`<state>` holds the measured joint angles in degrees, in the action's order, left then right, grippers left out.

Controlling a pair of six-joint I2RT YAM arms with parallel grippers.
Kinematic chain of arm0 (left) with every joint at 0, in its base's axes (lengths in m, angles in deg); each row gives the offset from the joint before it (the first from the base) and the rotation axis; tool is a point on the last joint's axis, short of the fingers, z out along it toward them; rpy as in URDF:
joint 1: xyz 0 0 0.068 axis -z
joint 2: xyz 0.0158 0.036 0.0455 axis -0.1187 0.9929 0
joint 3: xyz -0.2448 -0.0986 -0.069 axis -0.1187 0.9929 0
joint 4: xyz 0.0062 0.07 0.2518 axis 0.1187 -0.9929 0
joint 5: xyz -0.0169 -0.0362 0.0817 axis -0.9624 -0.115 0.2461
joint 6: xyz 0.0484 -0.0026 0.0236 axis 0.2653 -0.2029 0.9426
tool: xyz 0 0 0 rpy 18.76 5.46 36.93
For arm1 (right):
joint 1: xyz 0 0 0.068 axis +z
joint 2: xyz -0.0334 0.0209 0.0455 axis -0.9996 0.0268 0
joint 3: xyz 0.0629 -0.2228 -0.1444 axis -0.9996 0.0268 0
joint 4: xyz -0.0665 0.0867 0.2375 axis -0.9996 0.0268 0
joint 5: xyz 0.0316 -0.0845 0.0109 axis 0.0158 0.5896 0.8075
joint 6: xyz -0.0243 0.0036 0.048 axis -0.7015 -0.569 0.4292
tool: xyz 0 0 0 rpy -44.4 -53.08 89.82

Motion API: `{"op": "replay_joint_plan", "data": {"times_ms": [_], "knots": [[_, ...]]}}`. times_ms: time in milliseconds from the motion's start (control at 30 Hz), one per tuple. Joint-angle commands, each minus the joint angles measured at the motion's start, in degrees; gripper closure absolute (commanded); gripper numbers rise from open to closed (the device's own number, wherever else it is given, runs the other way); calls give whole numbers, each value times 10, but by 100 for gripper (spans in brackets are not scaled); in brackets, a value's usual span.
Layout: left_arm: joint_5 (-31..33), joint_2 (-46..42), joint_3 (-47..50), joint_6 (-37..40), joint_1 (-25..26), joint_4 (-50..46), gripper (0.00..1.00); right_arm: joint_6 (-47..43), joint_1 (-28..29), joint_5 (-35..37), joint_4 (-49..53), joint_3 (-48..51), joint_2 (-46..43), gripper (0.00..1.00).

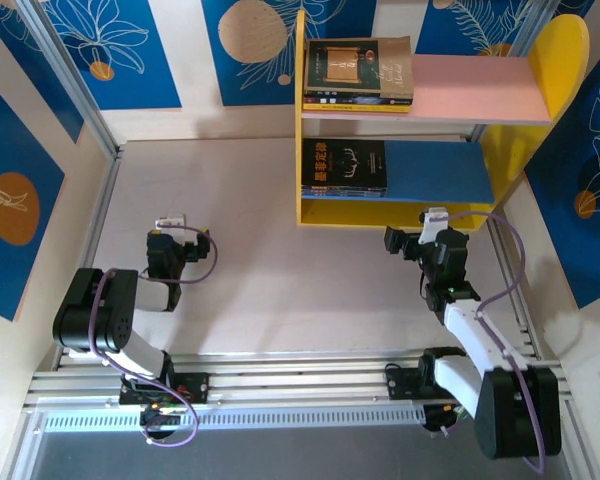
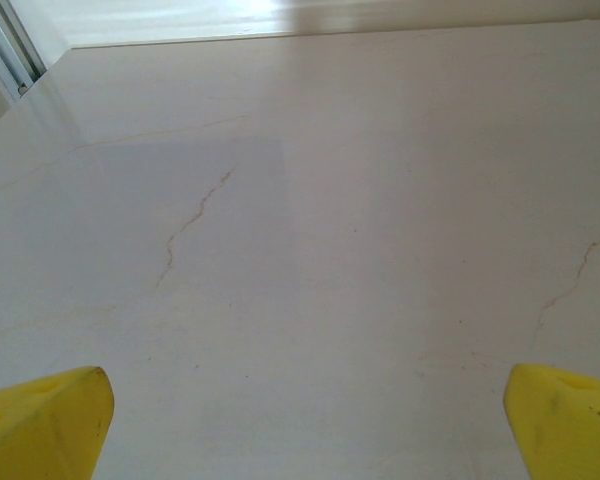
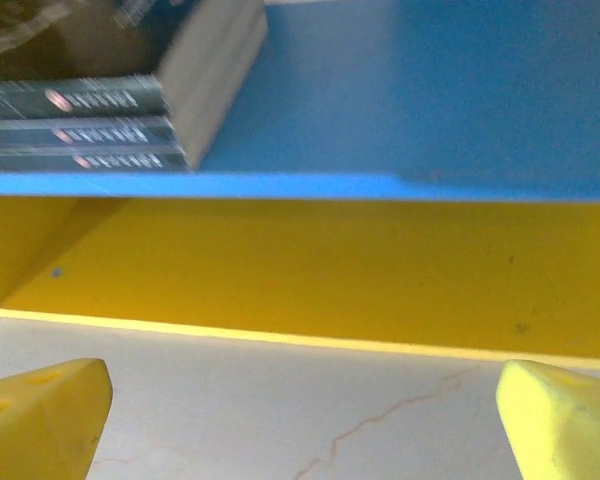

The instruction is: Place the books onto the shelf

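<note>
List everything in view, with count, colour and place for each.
shelf: one, yellow sides, pink upper board, blue lower board, far right of the table.
upper book stack: one, dark brownish cover on top, book count unclear, left end of the pink upper board.
lower book stack: one, three dark spines showing, left end of the blue lower board.
table: one, off-white, faint cracks.
wall panels: several, blue with leaf prints, around the table.
left gripper: one, yellow-tipped, open, over bare table.
right gripper: one, yellow-tipped, open, facing the shelf's lower part.
</note>
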<state>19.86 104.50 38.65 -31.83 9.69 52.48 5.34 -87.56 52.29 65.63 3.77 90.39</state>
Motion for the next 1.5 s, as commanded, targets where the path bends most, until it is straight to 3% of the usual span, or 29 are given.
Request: {"op": "replay_joint_plan", "data": {"times_ms": [0,233,367,467,500,567,633,1467], "knots": [[-13,1,-6,8,-4,17,0,-4,-16,-36,-144,16,55,1],[-16,1,-6,9,-4,16,0,-3,-30,-96,-248,6,198,1],[-41,2,-15,18,-4,2,0,5,-33,-105,-404,34,304,1],[-46,1,-16,20,-4,-2,0,-6,-34,-119,-318,4,288,1],[-46,2,-16,20,-4,-2,0,-6,-34,-130,-337,0,303,1],[-46,2,-17,20,-4,-3,0,-5,-36,-123,-246,-41,296,1],[-46,2,-16,20,-4,-3,0,-10,-24,-96,-243,-45,300,1],[-46,1,-17,21,-4,-3,0,-11,-23,-95,-243,-44,299,1]]}}
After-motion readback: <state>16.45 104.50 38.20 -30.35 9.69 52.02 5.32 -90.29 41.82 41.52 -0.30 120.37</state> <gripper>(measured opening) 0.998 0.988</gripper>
